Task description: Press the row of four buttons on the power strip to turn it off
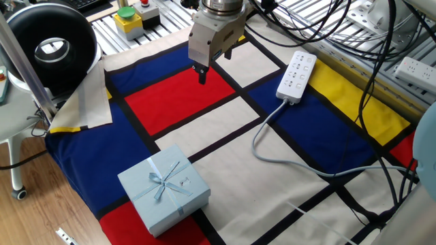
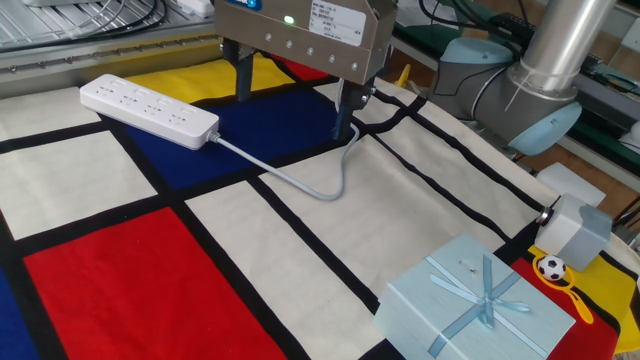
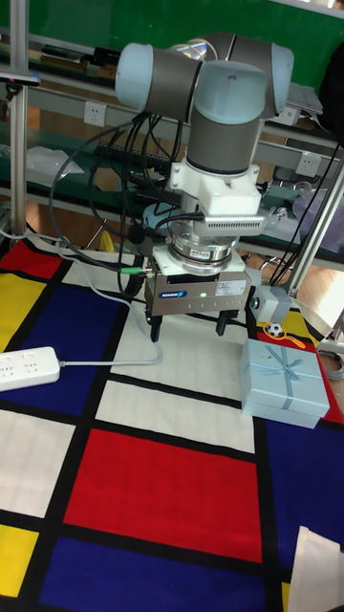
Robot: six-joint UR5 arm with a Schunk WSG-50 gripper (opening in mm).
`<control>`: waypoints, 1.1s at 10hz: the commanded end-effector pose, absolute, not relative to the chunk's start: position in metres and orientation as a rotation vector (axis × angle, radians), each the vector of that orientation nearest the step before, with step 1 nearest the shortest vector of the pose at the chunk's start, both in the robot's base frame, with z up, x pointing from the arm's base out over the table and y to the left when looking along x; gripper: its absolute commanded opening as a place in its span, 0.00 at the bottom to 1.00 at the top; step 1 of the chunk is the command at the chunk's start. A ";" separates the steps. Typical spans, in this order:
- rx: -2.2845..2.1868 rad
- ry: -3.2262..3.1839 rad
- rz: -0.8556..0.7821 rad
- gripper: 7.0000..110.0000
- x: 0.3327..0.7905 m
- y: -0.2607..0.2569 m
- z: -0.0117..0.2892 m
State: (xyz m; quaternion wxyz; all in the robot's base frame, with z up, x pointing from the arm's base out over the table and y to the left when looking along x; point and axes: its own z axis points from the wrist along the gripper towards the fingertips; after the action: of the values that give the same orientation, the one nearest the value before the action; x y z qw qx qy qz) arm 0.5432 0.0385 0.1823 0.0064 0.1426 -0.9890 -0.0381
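Note:
The power strip is a white bar lying on the colour-block cloth, and it also shows as the strip and the strip. A pale grey cord runs from its near end. The row of four buttons cannot be made out on its face. My gripper hangs above the cloth, apart from the strip, beyond its cord end. It is open, with a wide gap and nothing between the fingers. The gripper is left of the strip over the red panel's corner. The tall view shows the gripper from the front.
A pale blue gift box with a ribbon sits near the cloth's front corner. A second white socket strip lies on the rail at the far right. A black round device and a yellow button box stand at the back left. Black cables hang behind the arm.

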 end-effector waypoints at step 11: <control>0.576 -3.092 -0.223 0.36 0.538 -0.069 0.149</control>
State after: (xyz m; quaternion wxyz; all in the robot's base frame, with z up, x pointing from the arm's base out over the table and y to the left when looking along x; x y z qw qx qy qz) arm 0.5460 -0.0276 0.1641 -0.0003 0.1700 -0.9831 -0.0673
